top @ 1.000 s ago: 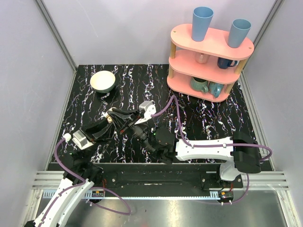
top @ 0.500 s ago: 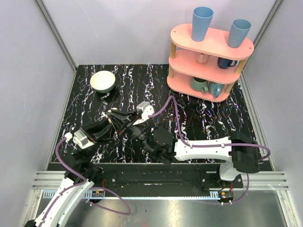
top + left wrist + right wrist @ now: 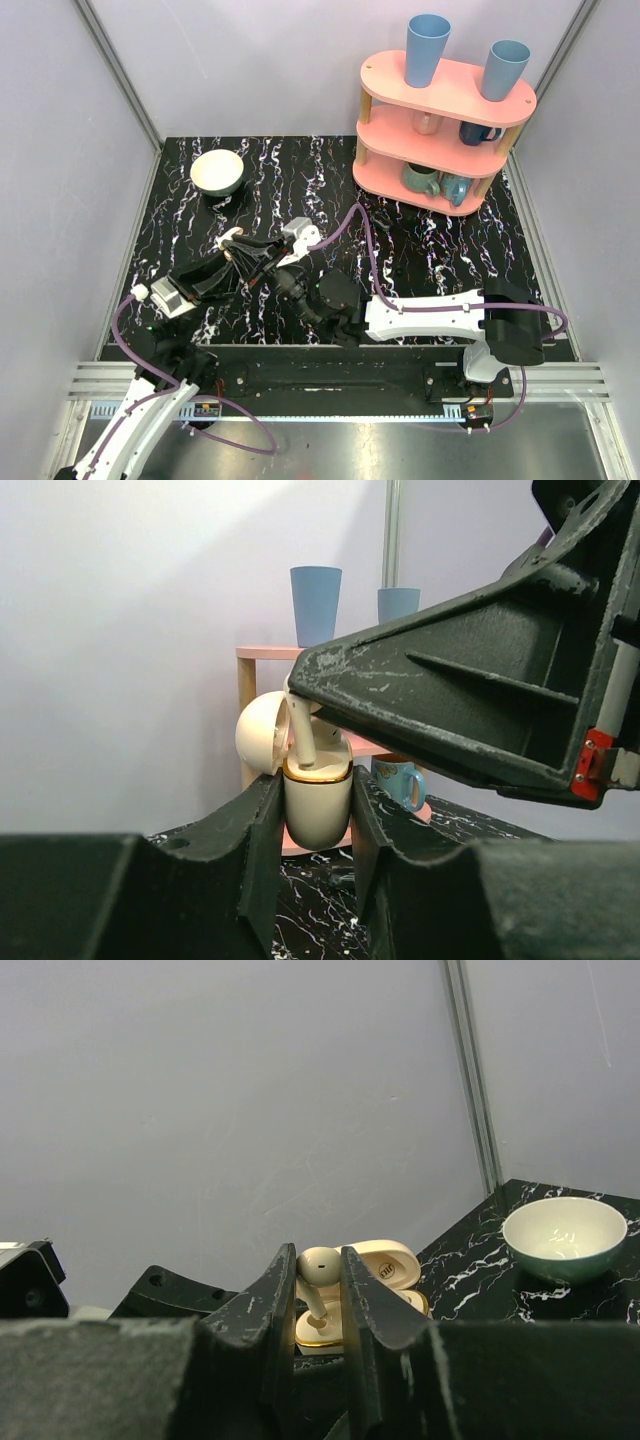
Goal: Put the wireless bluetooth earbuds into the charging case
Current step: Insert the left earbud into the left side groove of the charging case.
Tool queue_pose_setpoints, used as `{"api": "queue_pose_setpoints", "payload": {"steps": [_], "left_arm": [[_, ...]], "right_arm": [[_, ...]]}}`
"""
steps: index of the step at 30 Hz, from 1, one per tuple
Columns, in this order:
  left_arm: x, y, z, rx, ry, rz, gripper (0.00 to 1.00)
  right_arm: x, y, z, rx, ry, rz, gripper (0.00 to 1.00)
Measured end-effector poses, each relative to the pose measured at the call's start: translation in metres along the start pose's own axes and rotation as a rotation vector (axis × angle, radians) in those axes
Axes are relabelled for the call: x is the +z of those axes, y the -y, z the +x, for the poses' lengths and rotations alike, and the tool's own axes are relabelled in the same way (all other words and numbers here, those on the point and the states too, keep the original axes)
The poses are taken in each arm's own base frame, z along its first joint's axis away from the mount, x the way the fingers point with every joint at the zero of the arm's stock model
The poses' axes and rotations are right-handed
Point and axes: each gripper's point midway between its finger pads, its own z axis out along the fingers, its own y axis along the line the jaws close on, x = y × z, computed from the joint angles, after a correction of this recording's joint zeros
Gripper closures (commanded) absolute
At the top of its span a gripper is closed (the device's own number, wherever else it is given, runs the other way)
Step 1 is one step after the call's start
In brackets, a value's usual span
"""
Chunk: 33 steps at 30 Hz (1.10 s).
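Charging case (image 3: 318, 805), lid open, clamped upright in left jaws, centre of left wrist view. Earbud (image 3: 319, 1263) pinched in narrowly parted right jaws, stem tip at case opening.

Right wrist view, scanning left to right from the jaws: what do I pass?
The earbud pinched in the jaws → charging case, lid open → frame post → bowl.

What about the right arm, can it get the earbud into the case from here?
Probably yes. The right fingers pinch the earbud with its stem at the mouth of the open charging case, which the left fingers hold upright. Nothing seems in the way.
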Motion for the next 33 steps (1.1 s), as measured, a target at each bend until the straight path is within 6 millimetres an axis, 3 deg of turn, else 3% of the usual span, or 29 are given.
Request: {"api": "queue_pose_setpoints", "payload": {"steps": [20, 33], "left_arm": [[-0.0006, -0.0029, -0.0058, -0.011, 0.027, -0.022, 1.00], [-0.0006, -0.0038, -0.0066, -0.019, 0.032, -0.029, 1.00]], "right_arm": [[-0.0011, -0.0039, 0.0059, 0.003, -0.004, -0.007, 0.88], [-0.0013, -0.0043, 0.0061, -0.001, -0.005, -0.009, 0.80]]}}
